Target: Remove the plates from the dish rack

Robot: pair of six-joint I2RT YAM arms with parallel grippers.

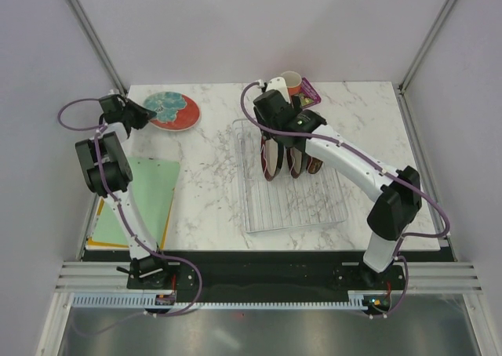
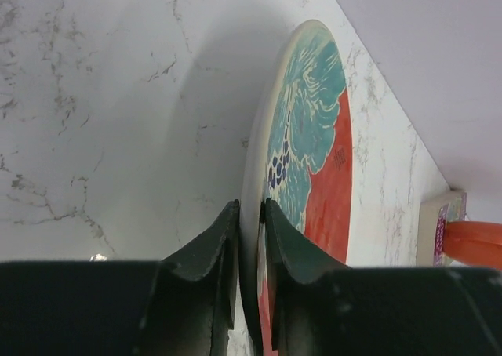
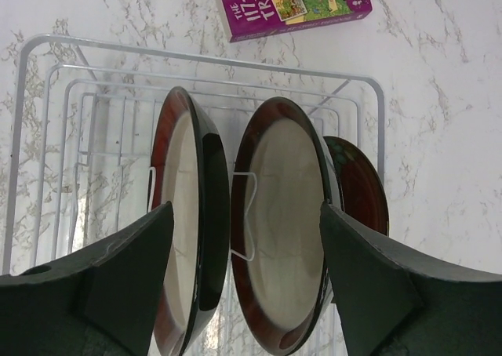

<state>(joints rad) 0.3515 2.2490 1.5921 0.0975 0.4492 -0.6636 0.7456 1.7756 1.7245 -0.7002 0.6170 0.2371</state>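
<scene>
Unloading looks partly done, judging by where the crockery sits. To the left of the white wire dish rack (image 1: 294, 207), well apart from it on the white marble table (image 1: 212, 176), a round plate painted teal and red (image 1: 172, 110) appears to be tilted, one edge raised off the table. The left gripper (image 2: 249, 211) is closed on that plate's near rim, one dark finger on each face of the edge (a pinch on the lip is about the only hold a flat plate offers). The plate seems to be at the point of being set down, so release would be the next move there.

Inside the dish rack, toward its far end, three dark red-brown plates, two of them with cream faces (image 1: 292, 161), stand on edge in the slots. This keeps them upright and spaced enough for a finger to slip between. The right gripper (image 3: 247, 215) hangs over them with its jaws spread wide and nothing held. Two of the plates sit between its fingers, so it would probably need to shift sideways to straddle one rim alone.

Just beyond the dish rack's far edge lies a purple book (image 3: 294, 3) with an orange cup (image 1: 292, 80) on it.
</scene>
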